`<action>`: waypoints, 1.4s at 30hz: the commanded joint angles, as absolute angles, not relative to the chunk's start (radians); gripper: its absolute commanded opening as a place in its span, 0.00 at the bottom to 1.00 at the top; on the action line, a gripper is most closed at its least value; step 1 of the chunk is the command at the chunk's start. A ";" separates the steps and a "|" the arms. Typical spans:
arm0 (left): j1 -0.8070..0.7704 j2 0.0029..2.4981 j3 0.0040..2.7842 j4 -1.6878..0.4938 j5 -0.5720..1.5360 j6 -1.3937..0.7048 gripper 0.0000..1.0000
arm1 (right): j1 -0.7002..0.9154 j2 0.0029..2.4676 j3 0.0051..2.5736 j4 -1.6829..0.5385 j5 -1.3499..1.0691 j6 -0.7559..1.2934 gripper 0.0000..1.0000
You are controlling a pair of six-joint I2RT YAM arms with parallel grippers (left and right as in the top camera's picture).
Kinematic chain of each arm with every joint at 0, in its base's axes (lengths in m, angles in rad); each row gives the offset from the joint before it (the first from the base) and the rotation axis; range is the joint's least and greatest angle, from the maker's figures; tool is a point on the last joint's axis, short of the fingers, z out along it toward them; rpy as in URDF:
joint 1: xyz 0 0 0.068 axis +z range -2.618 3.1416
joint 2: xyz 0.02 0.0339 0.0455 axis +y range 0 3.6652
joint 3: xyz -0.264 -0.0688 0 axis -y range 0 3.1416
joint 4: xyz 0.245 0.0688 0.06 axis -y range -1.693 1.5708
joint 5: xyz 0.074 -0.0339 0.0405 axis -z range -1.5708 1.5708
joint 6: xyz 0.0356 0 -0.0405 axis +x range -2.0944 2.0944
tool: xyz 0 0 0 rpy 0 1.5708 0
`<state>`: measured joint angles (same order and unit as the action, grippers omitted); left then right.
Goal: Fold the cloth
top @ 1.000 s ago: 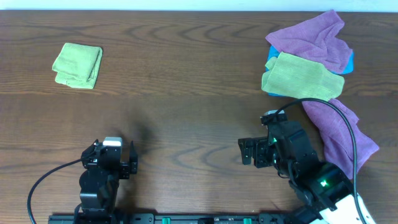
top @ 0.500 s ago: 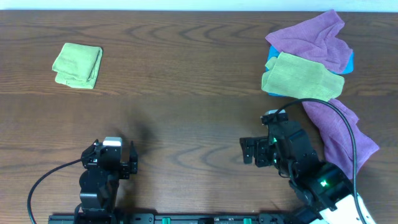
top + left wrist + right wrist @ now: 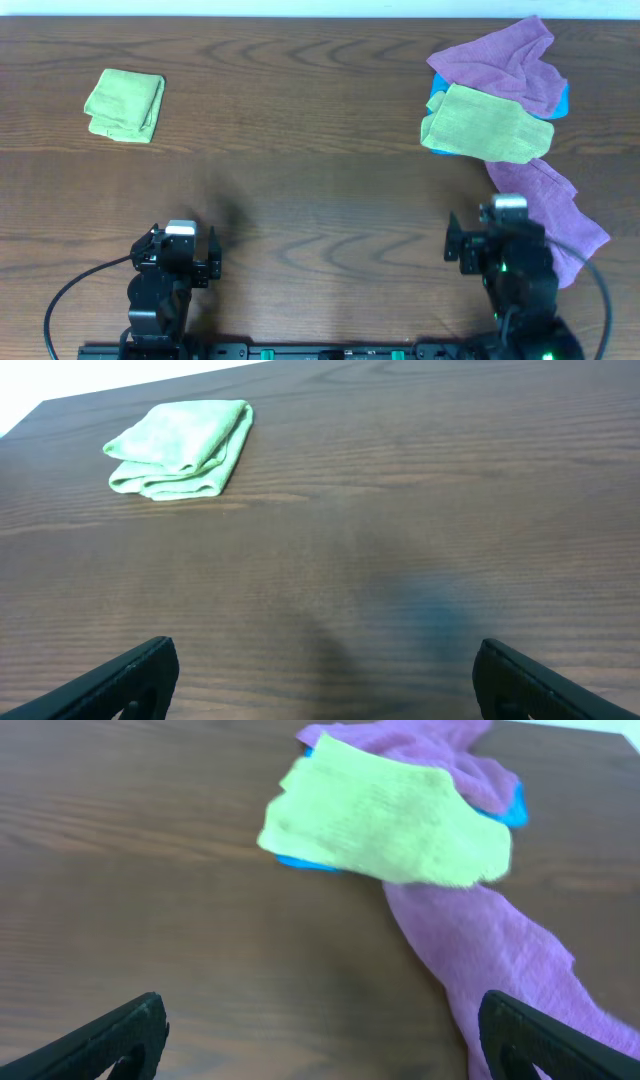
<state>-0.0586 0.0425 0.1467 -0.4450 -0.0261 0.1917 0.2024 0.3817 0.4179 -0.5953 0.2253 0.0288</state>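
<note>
The bright lime-green cloth point(image 3: 125, 104) lies folded into a small bundle at the far left of the table; it also shows in the left wrist view point(image 3: 180, 450). My left gripper point(image 3: 180, 250) is open and empty near the front edge, well short of the cloth; its fingers point(image 3: 322, 665) stand wide apart over bare wood. My right gripper point(image 3: 497, 242) is open and empty at the front right; its fingers point(image 3: 320, 1025) hover over wood beside a purple cloth.
A duller yellow-green cloth point(image 3: 485, 123) lies on a blue item point(image 3: 437, 95) at the back right, seen also in the right wrist view point(image 3: 390, 815). Purple cloths lie behind it point(image 3: 500, 60) and in front of it point(image 3: 555, 215). Dark wooden table point(image 3: 320, 150).
My right arm has swung to the right, now pointing straight ahead. The left arm and the cloths have not moved.
</note>
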 commanded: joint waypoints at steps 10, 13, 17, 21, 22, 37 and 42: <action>-0.052 0.033 0.128 -0.447 -0.025 0.206 0.95 | 0.157 0.113 0.153 -0.590 0.121 -0.009 0.99; -0.052 0.033 0.128 -0.447 -0.025 0.206 0.95 | 0.156 0.088 0.153 -0.590 0.123 -0.009 0.99; -0.052 0.033 0.128 -0.447 -0.025 0.206 0.95 | 0.156 0.020 0.153 -0.590 0.123 -0.009 0.99; -0.052 0.033 0.128 -0.447 -0.025 0.205 0.96 | 0.156 0.005 0.153 -0.590 0.123 -0.009 0.99; -0.052 0.033 0.128 -0.447 -0.025 0.206 0.95 | 0.156 0.005 0.153 -0.590 0.123 -0.009 0.99; -0.052 0.033 0.128 -0.447 -0.025 0.206 0.95 | 0.156 0.006 0.153 -0.590 0.123 -0.009 0.99; -0.052 0.033 0.128 -0.447 -0.025 0.206 0.95 | 0.157 0.006 0.153 -0.590 0.123 -0.009 0.99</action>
<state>-0.0586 0.0425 0.1463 -0.4446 -0.0257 0.1917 0.1665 0.0147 0.1555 -0.5896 0.1272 0.0059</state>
